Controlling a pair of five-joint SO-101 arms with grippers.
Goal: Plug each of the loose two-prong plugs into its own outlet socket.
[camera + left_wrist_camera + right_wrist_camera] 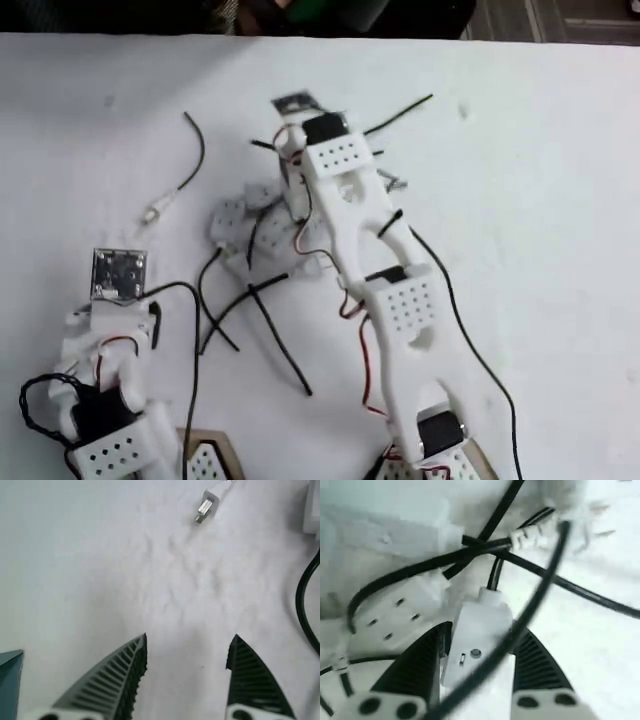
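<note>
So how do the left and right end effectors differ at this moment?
The left end effector is open with nothing between its fingers; the right end effector is shut on a white block. The left hangs over bare table, with a loose plug lying apart ahead of it; the right sits among tangled black cords beside a multi-socket outlet. Both have dark ribbed fingers.

Black cords (280, 341) tangle across the table's (560, 150) middle, crowding the white sockets (232, 215) there. The far left corner and right edge lie open, as does the bare stretch before the left tool (189, 637).
</note>
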